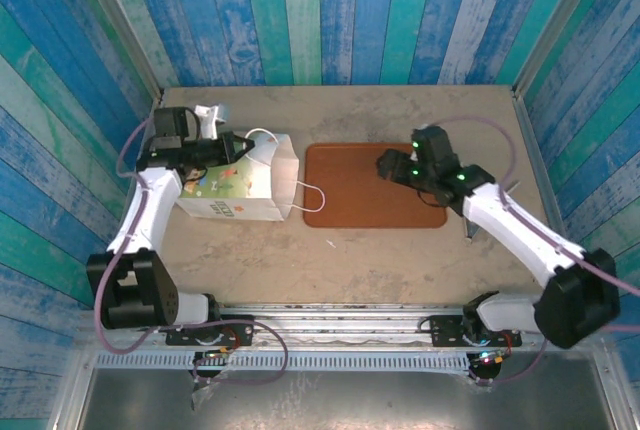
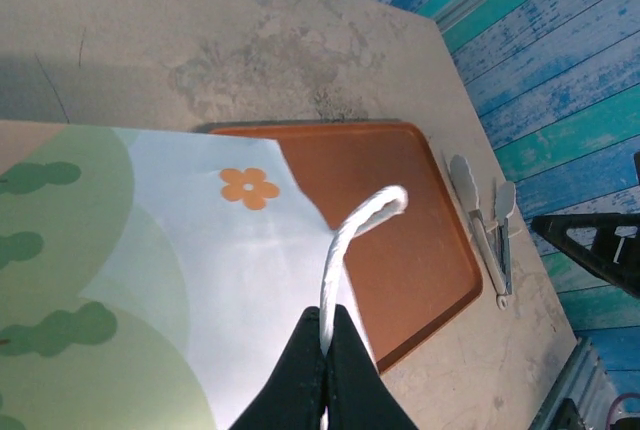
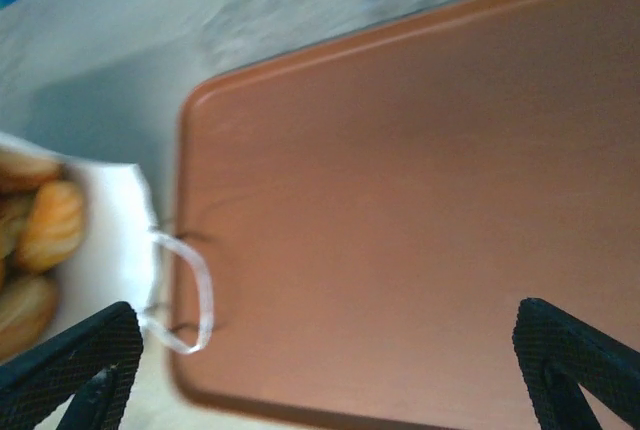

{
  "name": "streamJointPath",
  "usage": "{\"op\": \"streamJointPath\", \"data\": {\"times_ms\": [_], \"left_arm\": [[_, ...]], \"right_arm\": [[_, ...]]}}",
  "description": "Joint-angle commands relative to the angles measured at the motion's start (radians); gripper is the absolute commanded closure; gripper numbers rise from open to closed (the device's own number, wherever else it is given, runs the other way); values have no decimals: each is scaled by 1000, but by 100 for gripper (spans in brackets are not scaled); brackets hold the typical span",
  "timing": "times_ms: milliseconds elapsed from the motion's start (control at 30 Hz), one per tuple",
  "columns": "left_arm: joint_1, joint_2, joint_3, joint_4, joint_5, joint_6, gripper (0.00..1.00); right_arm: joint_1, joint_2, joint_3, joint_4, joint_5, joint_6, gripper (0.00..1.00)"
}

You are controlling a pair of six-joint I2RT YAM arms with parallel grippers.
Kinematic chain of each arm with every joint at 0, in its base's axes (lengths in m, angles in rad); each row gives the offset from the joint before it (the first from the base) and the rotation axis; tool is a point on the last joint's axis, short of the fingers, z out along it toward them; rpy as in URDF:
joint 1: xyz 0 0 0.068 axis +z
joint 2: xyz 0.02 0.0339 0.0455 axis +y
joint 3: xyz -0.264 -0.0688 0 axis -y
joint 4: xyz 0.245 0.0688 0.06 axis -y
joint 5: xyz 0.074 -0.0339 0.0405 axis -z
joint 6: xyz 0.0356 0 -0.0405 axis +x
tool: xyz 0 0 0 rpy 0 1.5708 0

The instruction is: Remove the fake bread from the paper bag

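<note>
Bread [image 3: 50, 225] lay in bag [image 1: 240, 185], none out; left gripper [image 2: 325, 335] clenched on handle [image 2: 345, 240], right gripper [image 3: 325, 355] released above tray [image 1: 370, 190].

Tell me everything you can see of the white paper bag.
The paper bag is white, printed with green shapes and an orange flower, and has white cord handles. It lies on its side on the table, mouth facing the brown tray. The left gripper is shut on one handle; the other handle droops onto the tray's edge. Golden-brown bread shows inside the mouth.
</note>
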Motion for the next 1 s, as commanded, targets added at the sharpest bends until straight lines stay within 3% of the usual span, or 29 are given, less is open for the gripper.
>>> {"op": "streamJointPath", "data": {"times_ms": [0,233,400,600,733,967], "left_arm": [[-3,-80,50,-41,-24,51,100],[-3,-101,54,-17,-8,21,100],[-3,-94,70,-30,-11,24,100],[-3,-114,70,-36,-40,35,100],[-4,-141,41,4,-62,43,100],[-3,-135,26,64,-51,26,100]], "right_arm": [[-58,-119,-79,-58,140,-21,0],[-238,-339,-222,-71,120,-44,0],[-391,-361,-216,-186,64,-67,0],[-548,-270,-204,-291,48,-136,0],[-579,-160,-193,-325,88,-188,0],[-601,113,-92,-374,3,-352,4]]}}
